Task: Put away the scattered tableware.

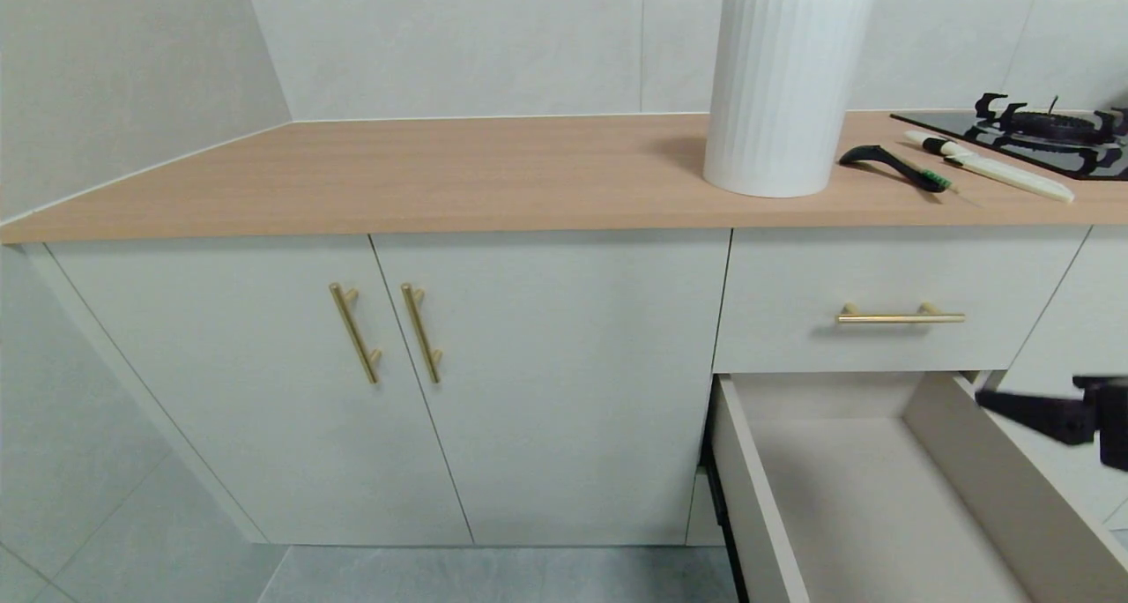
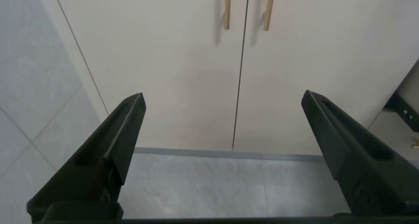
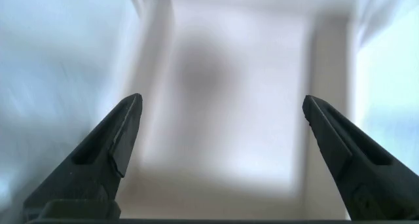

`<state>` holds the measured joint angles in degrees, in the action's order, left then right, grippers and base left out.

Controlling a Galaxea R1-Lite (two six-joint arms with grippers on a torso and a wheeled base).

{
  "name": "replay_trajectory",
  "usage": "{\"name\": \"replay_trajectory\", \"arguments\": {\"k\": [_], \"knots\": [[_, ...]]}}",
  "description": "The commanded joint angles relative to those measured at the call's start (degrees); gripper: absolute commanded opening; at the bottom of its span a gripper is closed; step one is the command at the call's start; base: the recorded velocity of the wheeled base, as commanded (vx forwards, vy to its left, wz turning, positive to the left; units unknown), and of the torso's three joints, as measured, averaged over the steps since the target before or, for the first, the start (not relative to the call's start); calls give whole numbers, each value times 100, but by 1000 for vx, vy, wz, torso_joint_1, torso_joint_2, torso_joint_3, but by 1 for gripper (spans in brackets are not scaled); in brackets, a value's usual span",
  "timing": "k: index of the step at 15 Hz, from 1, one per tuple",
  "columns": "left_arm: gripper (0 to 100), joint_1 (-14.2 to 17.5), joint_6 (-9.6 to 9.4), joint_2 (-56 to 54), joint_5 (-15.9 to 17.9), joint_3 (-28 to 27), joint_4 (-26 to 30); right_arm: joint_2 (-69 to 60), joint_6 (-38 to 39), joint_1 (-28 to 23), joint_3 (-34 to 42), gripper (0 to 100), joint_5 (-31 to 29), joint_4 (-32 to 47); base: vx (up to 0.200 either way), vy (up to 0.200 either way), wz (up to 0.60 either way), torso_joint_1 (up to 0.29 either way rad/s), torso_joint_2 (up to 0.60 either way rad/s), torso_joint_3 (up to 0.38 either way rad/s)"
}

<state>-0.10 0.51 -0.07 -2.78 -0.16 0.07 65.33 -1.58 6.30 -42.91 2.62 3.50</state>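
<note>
On the wooden countertop (image 1: pixel 441 171) at the right lie a black-handled utensil with a green band (image 1: pixel 894 166) and a white knife (image 1: pixel 991 167). Below them a pale drawer (image 1: pixel 864 506) stands pulled out with nothing in it. My right gripper (image 1: pixel 1040 413) hangs at the drawer's right side, above its rim. In the right wrist view the right gripper (image 3: pixel 221 101) is open, with nothing between its fingers and the blurred drawer interior (image 3: pixel 236 99) beyond. My left gripper (image 2: pixel 222 96) is open too, low down and facing the double cabinet doors (image 2: pixel 170 73).
A tall white ribbed container (image 1: pixel 780 92) stands on the counter left of the utensils. A black stove burner (image 1: pixel 1049 127) sits at the far right. A shut drawer with a gold handle (image 1: pixel 899 317) lies above the pulled-out one. The doors carry gold handles (image 1: pixel 355 332).
</note>
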Motion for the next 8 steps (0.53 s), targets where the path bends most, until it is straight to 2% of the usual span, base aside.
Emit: {"name": "replay_trajectory", "arguments": {"k": [1, 8], "knots": [[100, 1, 2, 7, -3, -2, -7, 498, 0, 38, -1053, 100, 116, 46, 0, 0, 0, 0, 0, 0], [100, 1, 2, 7, -3, -2, -7, 806, -9, 11, -1176, 100, 89, -209, 0, 0, 0, 1, -14, -14]]}}
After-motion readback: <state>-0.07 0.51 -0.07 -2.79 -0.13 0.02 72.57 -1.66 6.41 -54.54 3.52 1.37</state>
